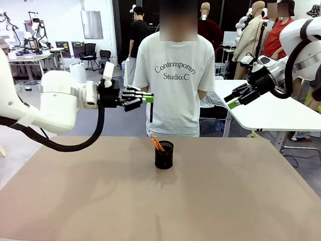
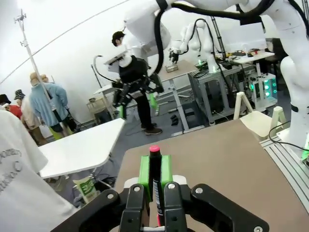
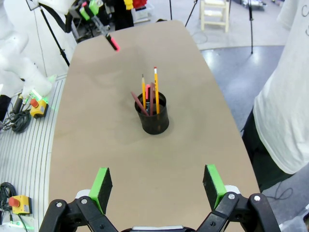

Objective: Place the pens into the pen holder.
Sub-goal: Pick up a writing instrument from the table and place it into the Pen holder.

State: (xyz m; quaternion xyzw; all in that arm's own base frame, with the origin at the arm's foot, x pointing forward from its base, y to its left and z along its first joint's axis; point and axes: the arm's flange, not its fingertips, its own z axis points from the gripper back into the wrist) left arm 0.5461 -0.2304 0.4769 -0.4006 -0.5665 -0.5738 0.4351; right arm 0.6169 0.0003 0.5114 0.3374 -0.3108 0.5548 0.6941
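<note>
My left gripper (image 1: 147, 97) hovers high over the table, left of the pen holder, shut on a black pen with a red tip (image 1: 151, 113) that hangs down from its pads. In the left wrist view the same pen (image 2: 154, 166) sits clamped between the green pads (image 2: 144, 171). The black mesh pen holder (image 1: 164, 155) stands mid-table with several orange, yellow and reddish-brown pens (image 1: 156, 142) leaning in it. My right gripper (image 1: 231, 103) is raised at the right, open and empty. Its wrist view looks down on the holder (image 3: 154, 121) and pens (image 3: 155, 89) between spread fingers (image 3: 102, 183).
A person in a white T-shirt (image 1: 173, 80) stands at the far edge of the brown table (image 1: 75, 201), behind the holder. A white table (image 1: 271, 113) stands beyond the far right corner. The right wrist view catches the left gripper's pen (image 3: 107, 35) at top left.
</note>
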